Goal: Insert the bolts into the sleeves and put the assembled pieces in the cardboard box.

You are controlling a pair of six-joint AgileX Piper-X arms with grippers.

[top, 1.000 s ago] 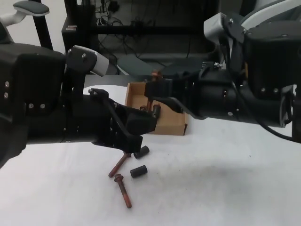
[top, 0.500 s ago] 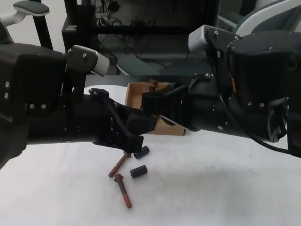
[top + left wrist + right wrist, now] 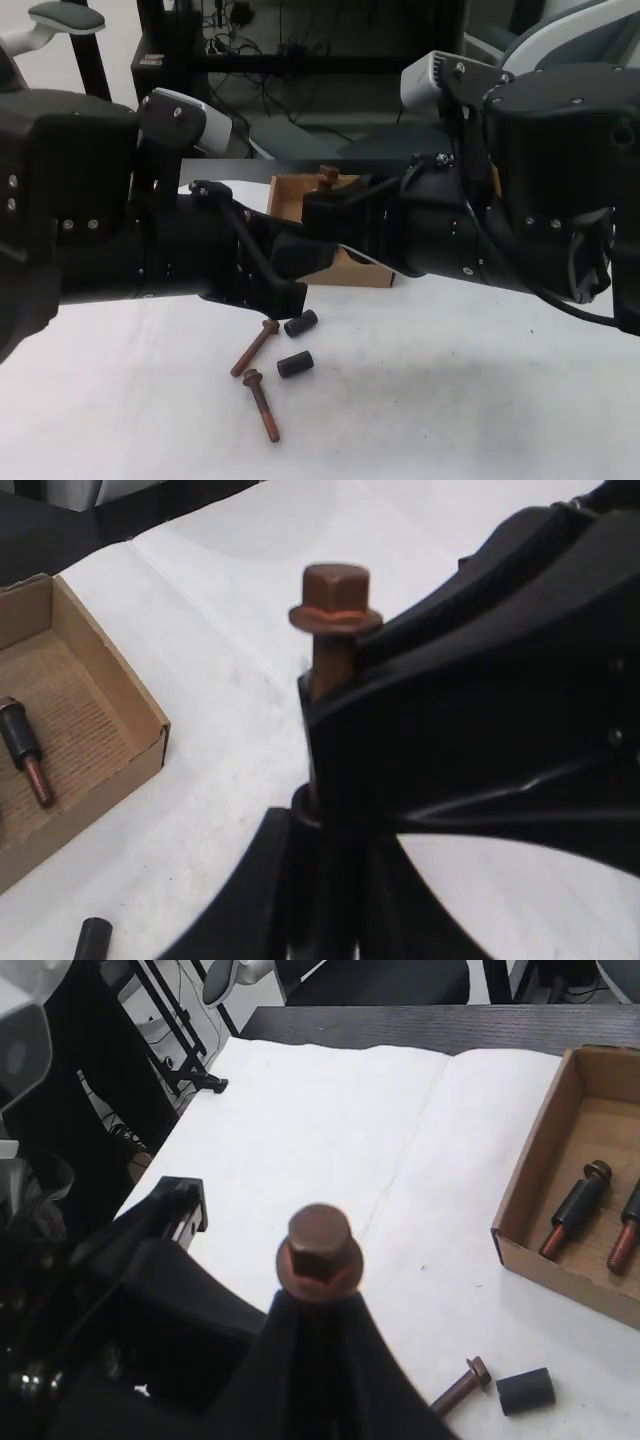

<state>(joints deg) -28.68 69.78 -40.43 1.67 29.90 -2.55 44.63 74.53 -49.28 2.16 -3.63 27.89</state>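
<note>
R arm comes in from the right, forearm roughly level. R pincer point(image 3: 320, 1312) is clamped on a bolt point(image 3: 335, 598) just under the head — bolt upright, head up. L arm comes in from the left, also low and about level, w/ L pincer point(image 3: 322, 910) right beneath that bolt's shank. L pincer is partly apart, closed on a dark sleeve. Both meet above the worktop point(image 3: 480, 380), on the near side of the cardboard box point(image 3: 288, 196).

Vs 1 s ago: R arm has closed in on L arm and the bolt head sits slightly lower. Since 0.5 s ago barely any shift; L arm a touch higher.

The box sits near the far edge of the white worktop, w/ assembled pieces point(image 3: 573, 1207) lying inside. On the worktop below the pincers: two loose bolts point(image 3: 252, 350) and two loose sleeves point(image 3: 301, 323) — bunched close together. White worktop stretches on to the right and near side of them.
</note>
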